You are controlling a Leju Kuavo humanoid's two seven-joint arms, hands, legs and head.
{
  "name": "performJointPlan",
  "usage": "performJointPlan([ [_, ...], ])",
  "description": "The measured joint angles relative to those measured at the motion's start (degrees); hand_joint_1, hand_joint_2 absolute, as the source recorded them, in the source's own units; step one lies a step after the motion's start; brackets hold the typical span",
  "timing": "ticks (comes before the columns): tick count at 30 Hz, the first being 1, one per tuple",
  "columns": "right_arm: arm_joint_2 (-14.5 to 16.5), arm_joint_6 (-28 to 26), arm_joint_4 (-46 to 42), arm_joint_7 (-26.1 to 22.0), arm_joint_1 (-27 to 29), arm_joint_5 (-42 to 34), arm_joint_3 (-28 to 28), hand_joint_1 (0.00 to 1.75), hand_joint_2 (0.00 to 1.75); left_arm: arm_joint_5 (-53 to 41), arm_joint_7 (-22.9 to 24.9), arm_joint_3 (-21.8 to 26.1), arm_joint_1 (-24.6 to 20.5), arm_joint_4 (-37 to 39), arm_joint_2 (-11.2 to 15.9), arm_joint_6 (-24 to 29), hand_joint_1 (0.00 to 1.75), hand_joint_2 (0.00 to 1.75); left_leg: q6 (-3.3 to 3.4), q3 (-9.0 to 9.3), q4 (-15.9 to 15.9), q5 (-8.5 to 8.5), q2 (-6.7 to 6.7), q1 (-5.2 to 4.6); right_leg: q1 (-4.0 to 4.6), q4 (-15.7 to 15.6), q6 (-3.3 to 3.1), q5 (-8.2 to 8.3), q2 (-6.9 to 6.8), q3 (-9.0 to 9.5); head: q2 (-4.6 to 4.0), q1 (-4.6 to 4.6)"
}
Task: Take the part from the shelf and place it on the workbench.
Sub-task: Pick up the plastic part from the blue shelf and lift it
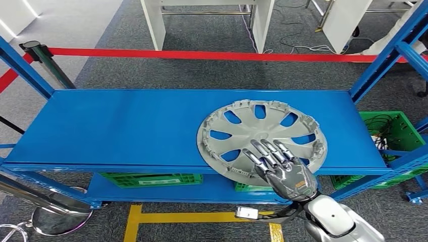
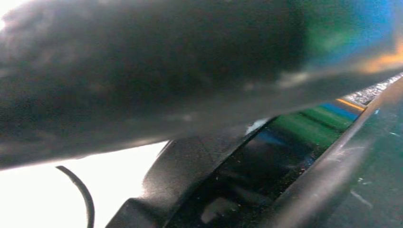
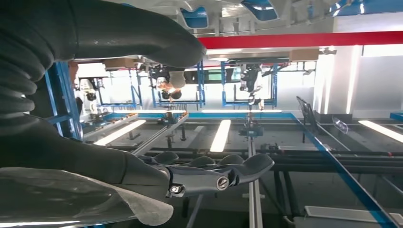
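The part is a silver wheel cover (image 1: 262,133) with spoke cut-outs, lying flat on the right half of the blue shelf (image 1: 126,126); its near rim overhangs the front edge. My right hand (image 1: 280,166) reaches in from below, its fingers (image 1: 265,151) stretched flat over the cover's near rim. In the right wrist view the straight fingers (image 3: 214,173) lie away from the cover, seen at the top of the view, with the thumb (image 3: 142,38) held well apart from them. The left wrist view gives a dark blurred mass (image 2: 142,71), and I cannot make out how the left hand stands.
Blue uprights (image 1: 383,55) frame the shelf's right end. Green crates sit on the lower shelf (image 1: 151,179) and at the right (image 1: 391,131). A red barrier tape (image 1: 202,54) on a metal post (image 1: 45,63) runs behind, with white table legs (image 1: 156,22) beyond.
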Motion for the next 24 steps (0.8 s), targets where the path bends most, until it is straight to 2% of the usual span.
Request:
performJointPlan([
  [14, -1.33, 0.00, -0.47, 0.00, 1.42, 1.01, -0.29, 0.00, 1.75, 0.04, 0.00, 0.04, 0.02, 0.00, 0.00, 0.00, 0.00, 0.00, 0.00, 0.00, 0.00, 0.00, 0.00, 0.00, 0.00, 0.00, 0.00, 0.00, 0.00, 0.00, 0.01, 0.00],
  [24, -4.66, 0.00, -0.20, -0.33, 3.74, 2.15, 1.04, 0.00, 1.75, 0.78, 0.00, 0.24, 0.06, 0.00, 0.17, -0.39, 0.00, 0.00, 0.00, -0.01, 0.00, 0.00, 0.00, 0.00, 0.00, 0.00, 0.00, 0.00, -0.01, -0.01, 0.01, 0.01],
])
